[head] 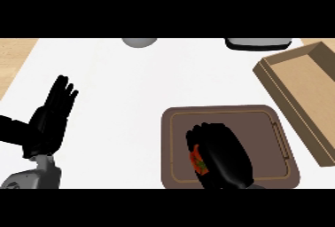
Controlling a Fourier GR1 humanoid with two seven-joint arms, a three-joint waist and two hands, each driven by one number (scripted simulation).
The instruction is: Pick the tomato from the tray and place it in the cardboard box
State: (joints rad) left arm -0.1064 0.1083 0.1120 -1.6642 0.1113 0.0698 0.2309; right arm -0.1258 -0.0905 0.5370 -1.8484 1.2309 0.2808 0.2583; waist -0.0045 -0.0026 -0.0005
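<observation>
Grasping stage: black right hand point(221, 155) curls round the red tomato point(196, 162) on the brown rectangular tray point(226, 110); next, lift toward the open cardboard box point(302, 84). Left hand point(51, 119) rests open.

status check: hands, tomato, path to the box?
Right hand curled over tomato, still on the tray. Left hand open, resting at left. Cardboard box to the tray's right; nothing seen between them.

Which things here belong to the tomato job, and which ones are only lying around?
For the job: tomato, mostly hidden under the right robot hand; brown tray; cardboard box.

Lying about: grey round object and dark object at the far edge; resting left robot hand.
</observation>
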